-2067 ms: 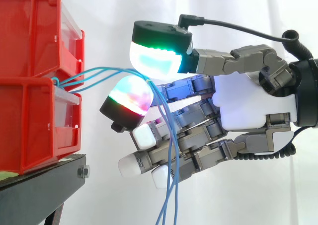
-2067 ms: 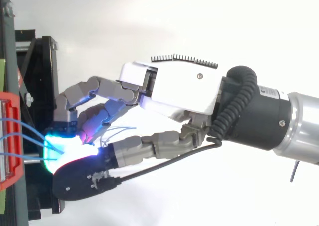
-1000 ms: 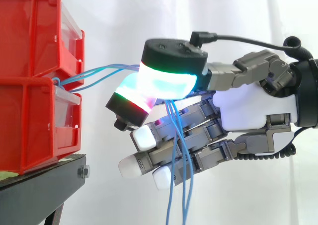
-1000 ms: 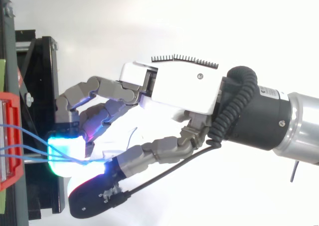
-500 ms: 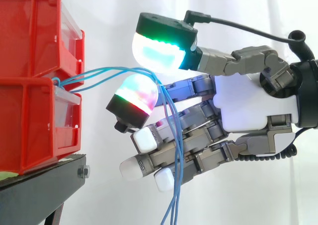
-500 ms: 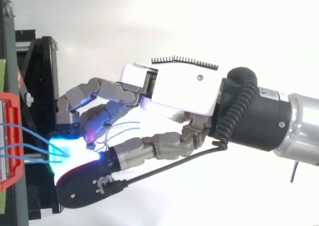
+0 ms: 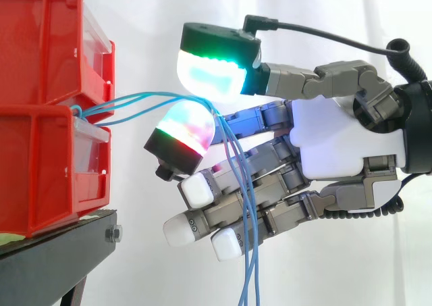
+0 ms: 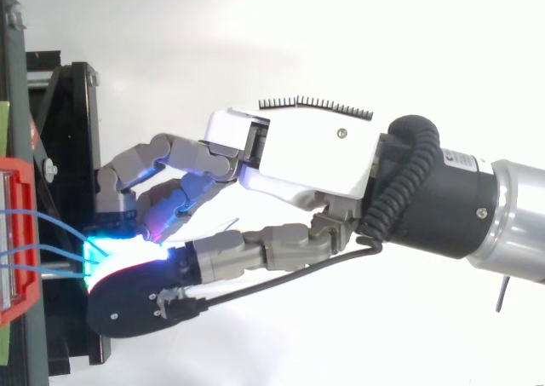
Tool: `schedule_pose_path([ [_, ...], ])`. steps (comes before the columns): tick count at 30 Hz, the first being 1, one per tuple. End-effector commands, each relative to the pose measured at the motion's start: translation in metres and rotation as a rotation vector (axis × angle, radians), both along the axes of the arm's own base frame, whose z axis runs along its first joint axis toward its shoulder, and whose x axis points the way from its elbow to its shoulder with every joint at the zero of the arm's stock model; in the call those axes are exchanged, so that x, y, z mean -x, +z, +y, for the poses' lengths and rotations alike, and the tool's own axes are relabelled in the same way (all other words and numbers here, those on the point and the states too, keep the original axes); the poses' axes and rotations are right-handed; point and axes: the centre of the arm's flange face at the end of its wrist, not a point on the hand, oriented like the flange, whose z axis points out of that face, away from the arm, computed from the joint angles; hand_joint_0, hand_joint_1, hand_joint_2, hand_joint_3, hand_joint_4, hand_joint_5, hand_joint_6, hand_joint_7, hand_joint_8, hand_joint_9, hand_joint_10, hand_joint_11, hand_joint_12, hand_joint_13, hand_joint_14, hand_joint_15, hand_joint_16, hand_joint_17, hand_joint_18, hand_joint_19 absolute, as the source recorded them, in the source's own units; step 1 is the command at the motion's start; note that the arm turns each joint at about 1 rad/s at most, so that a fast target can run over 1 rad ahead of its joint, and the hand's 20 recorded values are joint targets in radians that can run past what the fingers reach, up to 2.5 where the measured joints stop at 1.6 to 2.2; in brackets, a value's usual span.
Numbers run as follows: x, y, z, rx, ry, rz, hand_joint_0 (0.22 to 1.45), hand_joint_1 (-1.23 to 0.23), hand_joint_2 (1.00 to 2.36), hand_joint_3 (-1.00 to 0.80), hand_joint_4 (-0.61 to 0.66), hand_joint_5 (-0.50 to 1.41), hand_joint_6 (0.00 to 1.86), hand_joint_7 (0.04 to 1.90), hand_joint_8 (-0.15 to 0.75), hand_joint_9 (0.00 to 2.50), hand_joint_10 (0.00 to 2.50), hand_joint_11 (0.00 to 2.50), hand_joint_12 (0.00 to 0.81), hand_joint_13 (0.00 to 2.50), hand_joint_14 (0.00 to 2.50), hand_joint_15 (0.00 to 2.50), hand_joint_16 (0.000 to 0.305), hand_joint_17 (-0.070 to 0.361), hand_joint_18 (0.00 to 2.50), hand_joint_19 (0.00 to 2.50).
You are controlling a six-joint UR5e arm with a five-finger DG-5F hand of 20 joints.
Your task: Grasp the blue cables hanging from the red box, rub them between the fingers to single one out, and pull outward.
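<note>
Several thin blue cables leave the gap between the two stacked red bins and arc right. They drape over a red-green glowing finger pad, then hang down across the lower fingers. My hand reaches in from the right with its fingers curled. The thumb pad, glowing white and green, sits just above that finger pad, and the cables run between the two. In the top view the hand has its thumb across the cables close to the red bin.
The red bins rest on a black stand, whose edge lies under my fingertips in the top view. A white curtain hangs behind. Open room lies below and to the right of the bins.
Earlier the thumb pad was lower, in front of the finger pad; it has since lifted back above it. The hanging cable ends have swung a little to the right.
</note>
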Motion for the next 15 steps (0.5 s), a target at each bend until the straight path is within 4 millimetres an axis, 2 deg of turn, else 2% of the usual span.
schedule_pose_path([
  [1,0.0001,0.0004,0.0000,0.000,0.000,-0.001,0.56,-0.64,1.02,-0.20,0.18,-0.18,0.82,1.15,0.343,0.79,0.01,0.55,0.370,0.69,0.02,0.45,0.050,0.113,0.55,0.66],
  [4,0.0001,0.0005,-0.0001,0.000,-0.001,-0.001,0.56,-0.68,1.02,-0.14,0.18,-0.18,0.83,1.19,0.338,0.79,0.01,0.55,0.367,0.68,0.01,0.44,0.050,0.112,0.55,0.65],
  [8,0.0003,0.0003,-0.0014,0.000,-0.003,0.001,0.59,-0.74,1.02,-0.11,0.17,-0.19,0.85,1.14,0.333,0.77,0.01,0.56,0.364,0.68,0.02,0.44,0.049,0.111,0.55,0.63],
  [15,0.0007,-0.0013,-0.0003,0.002,-0.001,0.008,0.63,-0.83,1.02,-0.14,0.16,-0.21,0.86,1.10,0.324,0.73,0.01,0.57,0.355,0.66,0.02,0.44,0.048,0.109,0.55,0.61],
])
